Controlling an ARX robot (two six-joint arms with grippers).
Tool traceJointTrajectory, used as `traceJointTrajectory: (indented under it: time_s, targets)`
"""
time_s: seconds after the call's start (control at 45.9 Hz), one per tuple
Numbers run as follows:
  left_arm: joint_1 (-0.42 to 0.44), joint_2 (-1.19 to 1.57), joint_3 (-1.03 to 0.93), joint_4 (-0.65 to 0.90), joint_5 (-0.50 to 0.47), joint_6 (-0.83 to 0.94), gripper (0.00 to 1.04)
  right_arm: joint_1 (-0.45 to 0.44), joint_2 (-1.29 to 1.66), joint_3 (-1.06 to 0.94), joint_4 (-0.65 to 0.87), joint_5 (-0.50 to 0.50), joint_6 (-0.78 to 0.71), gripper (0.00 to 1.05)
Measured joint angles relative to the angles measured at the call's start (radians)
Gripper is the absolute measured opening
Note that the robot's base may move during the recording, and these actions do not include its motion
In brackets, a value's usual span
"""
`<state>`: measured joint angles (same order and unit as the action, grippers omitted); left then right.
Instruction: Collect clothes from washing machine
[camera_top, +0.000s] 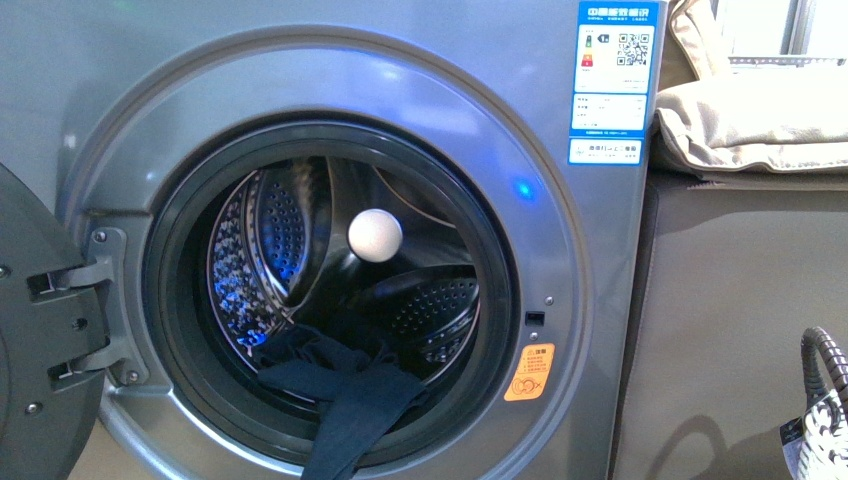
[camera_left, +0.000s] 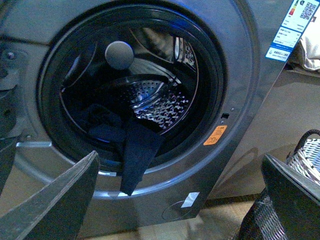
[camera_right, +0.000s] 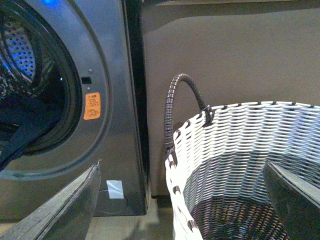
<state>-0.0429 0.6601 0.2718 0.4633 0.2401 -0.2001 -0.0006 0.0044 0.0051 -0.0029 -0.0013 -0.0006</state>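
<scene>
Beige panel (camera_top: 730, 330) beside washing machine (camera_top: 590, 300); clothes (camera_top: 350, 405) hang out, long axis vertical; both jaws spread, empty.

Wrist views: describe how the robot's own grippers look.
The left gripper shows two flat, wedge-shaped fingers in matte dark grey, tapering to paler-edged tips. The right gripper has matching dark grey tapered fingers. No cables, markings or arm links are visible, and the front view shows neither arm.
</scene>
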Motion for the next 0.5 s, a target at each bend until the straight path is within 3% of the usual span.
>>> traceJointTrajectory:
  time_s: [0.196, 0.501]
  targets:
    - [-0.065, 0.324, 0.114, 0.213, -0.083, 0.091, 0.98, 0.0, 0.0, 0.0, 0.0, 0.0, 0.0, 0.97]
    - [-0.103, 0.785, 0.341, 0.306, -0.116, 0.172, 0.98, 0.0, 0.0, 0.0, 0.0, 0.0, 0.0, 0.97]
